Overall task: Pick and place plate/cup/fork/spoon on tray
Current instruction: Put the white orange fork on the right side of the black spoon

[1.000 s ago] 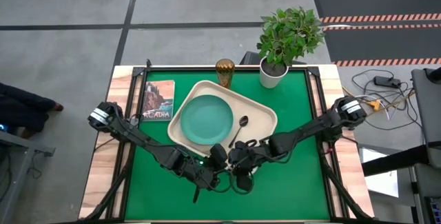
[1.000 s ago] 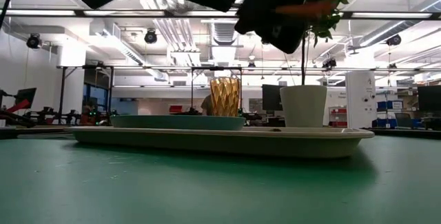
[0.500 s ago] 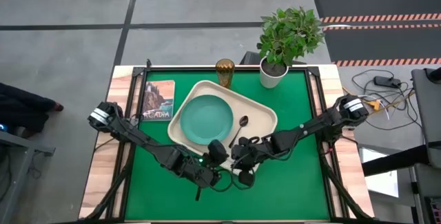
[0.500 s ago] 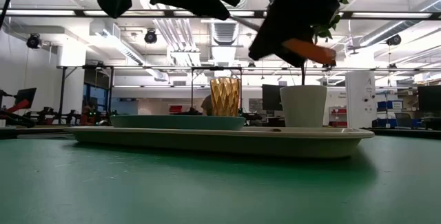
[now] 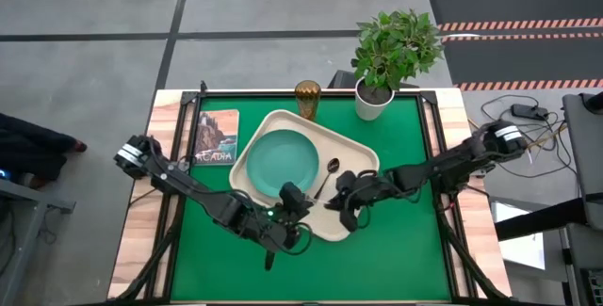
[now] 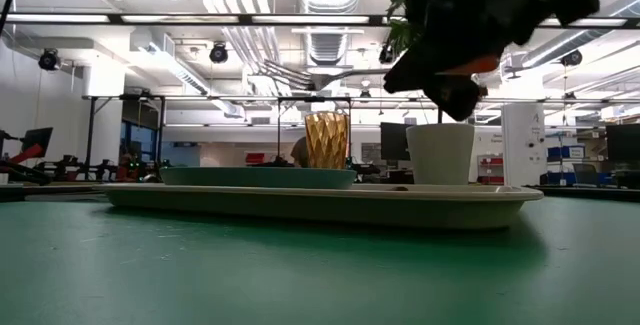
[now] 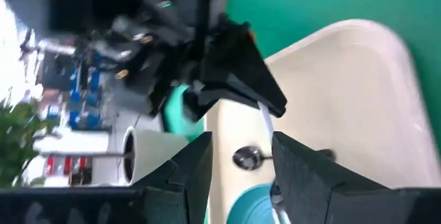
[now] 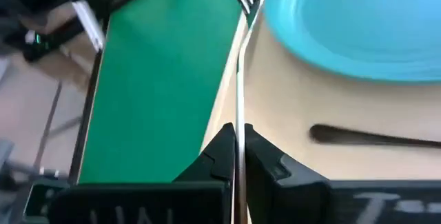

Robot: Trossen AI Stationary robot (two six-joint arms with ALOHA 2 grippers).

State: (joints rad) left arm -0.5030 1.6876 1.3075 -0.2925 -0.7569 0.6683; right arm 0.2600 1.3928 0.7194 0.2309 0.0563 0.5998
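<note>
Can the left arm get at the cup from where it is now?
Probably not directly. The left gripper hangs open over the tray's near edge, while the cup stands off the tray at the table's far edge, beyond the plate.

High view: even, bright overhead light; soft short shadows on the green mat (image 5: 396, 249). Low view: ceiling lamps (image 6: 215, 53) glare white, arms overhead backlit to black silhouettes. Left wrist view: heavy motion blur, background smeared. Right wrist view: plate (image 8: 358, 24) and fork (image 8: 241, 58) soft, near fingers out of focus.
</note>
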